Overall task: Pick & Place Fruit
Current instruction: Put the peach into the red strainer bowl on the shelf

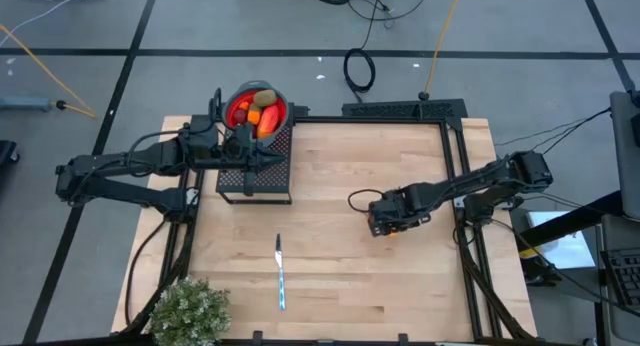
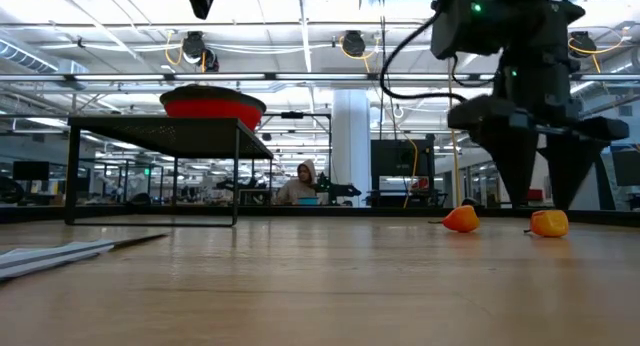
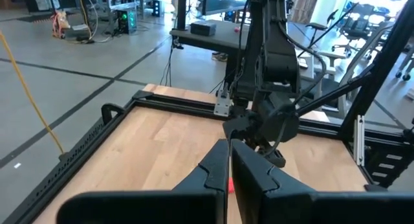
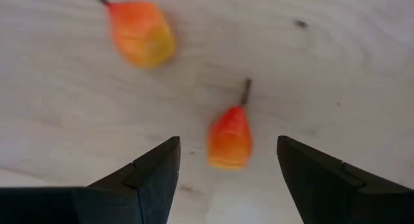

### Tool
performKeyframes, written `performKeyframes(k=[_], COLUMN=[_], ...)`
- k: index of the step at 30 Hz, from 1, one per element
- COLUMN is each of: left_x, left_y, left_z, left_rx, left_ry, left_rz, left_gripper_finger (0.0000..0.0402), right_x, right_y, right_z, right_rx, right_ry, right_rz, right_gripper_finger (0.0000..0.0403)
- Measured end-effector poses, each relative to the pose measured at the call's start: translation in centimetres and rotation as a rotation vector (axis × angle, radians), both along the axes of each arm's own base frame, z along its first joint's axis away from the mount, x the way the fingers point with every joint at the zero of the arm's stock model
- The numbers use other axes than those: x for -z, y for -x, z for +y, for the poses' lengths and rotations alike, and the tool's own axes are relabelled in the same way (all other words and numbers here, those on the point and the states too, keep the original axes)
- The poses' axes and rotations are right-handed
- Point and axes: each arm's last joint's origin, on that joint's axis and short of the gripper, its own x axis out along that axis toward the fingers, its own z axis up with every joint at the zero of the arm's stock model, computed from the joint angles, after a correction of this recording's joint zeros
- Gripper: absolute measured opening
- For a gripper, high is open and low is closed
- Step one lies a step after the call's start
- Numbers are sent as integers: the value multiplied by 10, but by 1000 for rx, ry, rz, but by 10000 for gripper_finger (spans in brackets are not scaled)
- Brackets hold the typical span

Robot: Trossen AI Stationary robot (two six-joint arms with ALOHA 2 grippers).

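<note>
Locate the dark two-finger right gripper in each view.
High view: right gripper centre-right, over wooden table.
Low view: right gripper at right, open, pointing down.
Left wrist view: right gripper at centre, farther off.
Right wrist view: right gripper along the bottom.
Landmark: small orange pear-shaped fruit under it, low and right wrist.

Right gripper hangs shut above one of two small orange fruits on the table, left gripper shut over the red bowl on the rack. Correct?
Not quite. The right gripper is open, not shut: the right wrist view shows its fingers spread either side of one small orange fruit, the second orange fruit farther off. The left gripper is shut by the red bowl on the rack.
</note>
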Motion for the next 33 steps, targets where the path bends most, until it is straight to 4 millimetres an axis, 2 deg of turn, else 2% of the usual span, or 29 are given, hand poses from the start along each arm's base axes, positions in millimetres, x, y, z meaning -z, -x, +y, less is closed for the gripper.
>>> performKeyframes(k=[4, 8, 14, 33], left_x=[0, -1, -2, -2], left_y=[0, 0, 0, 0], left_z=[0, 0, 0, 0], left_rx=[0, 0, 1, 1], left_ry=[-2, -2, -12, -14], left_rz=[-4, -7, -20, -22], left_gripper_finger=[10, 2, 15, 19], right_x=[13, 18, 25, 28], right_y=[6, 6, 9, 12], right_z=[1, 0, 0, 0], right_rx=[30, 56, 67, 28], right_ry=[0, 15, 6, -7], right_rz=[3, -25, -49, -29], right_gripper_finger=[249, 249, 242, 96])
